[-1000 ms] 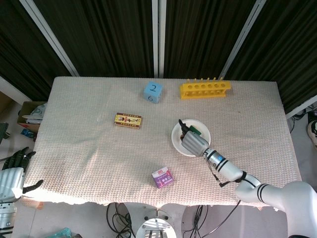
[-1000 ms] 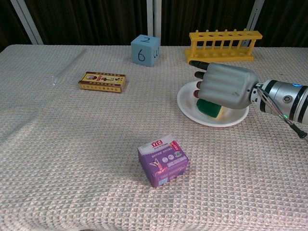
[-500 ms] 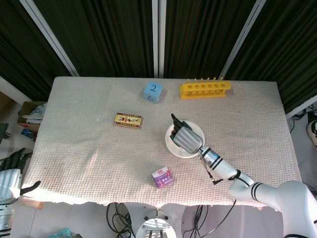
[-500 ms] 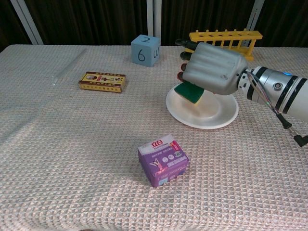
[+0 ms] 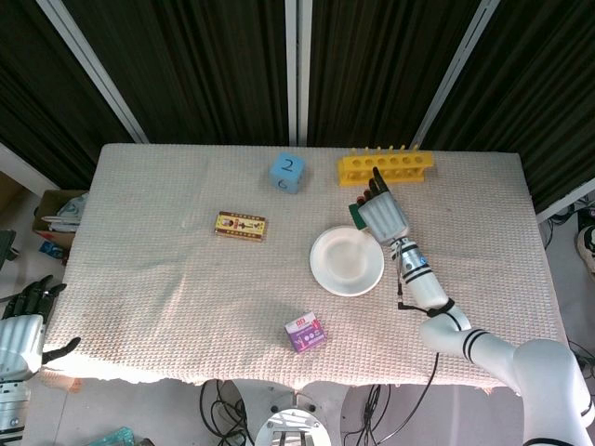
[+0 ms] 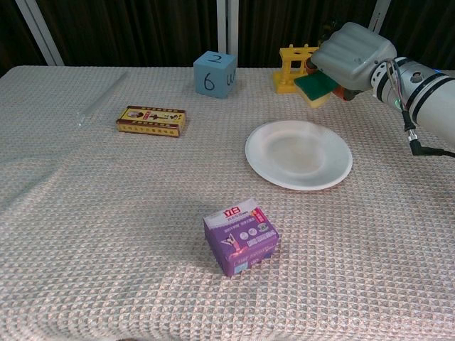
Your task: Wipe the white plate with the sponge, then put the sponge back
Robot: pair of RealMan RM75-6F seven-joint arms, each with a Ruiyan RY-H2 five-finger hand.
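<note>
Your right hand [image 6: 353,53] grips the sponge [image 6: 316,87], green on top with a yellow underside, lifted beyond the plate [image 6: 298,154] near the rack [image 5: 385,167]. Its long axis runs tilted across the chest view. Your left hand [image 5: 23,330] hangs off-table, fingers spread.

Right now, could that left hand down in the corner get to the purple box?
Probably, with a long reach: the left hand sits off the table's near-left corner, holding nothing, and only bare cloth lies between it and the purple box.
</note>
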